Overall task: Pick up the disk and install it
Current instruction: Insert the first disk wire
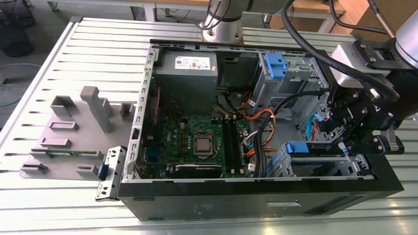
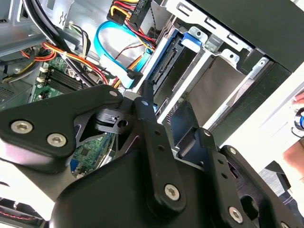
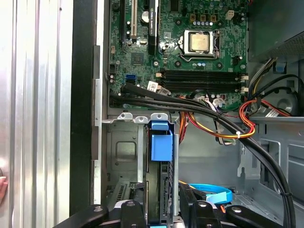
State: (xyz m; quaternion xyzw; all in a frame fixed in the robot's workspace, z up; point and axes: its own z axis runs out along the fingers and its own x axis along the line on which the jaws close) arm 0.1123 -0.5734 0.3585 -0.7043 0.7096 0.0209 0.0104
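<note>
Leftward on the bench point(image 1: 39, 73) sits a grey fixture point(image 1: 65, 137), with the open case point(image 1: 261, 205) beside it. Toward the exterior view's right, the disk point(image 1: 297, 147) stands on edge in the lower drive bay. Pickup looks done, but full seating is unconfirmed. The claw point(image 1: 341, 141) straddles the disk's rear end. Whether it clamps cannot be told, since its own body hides the contact.

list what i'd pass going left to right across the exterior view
grey fixture plate → motherboard → disk → gripper
</note>
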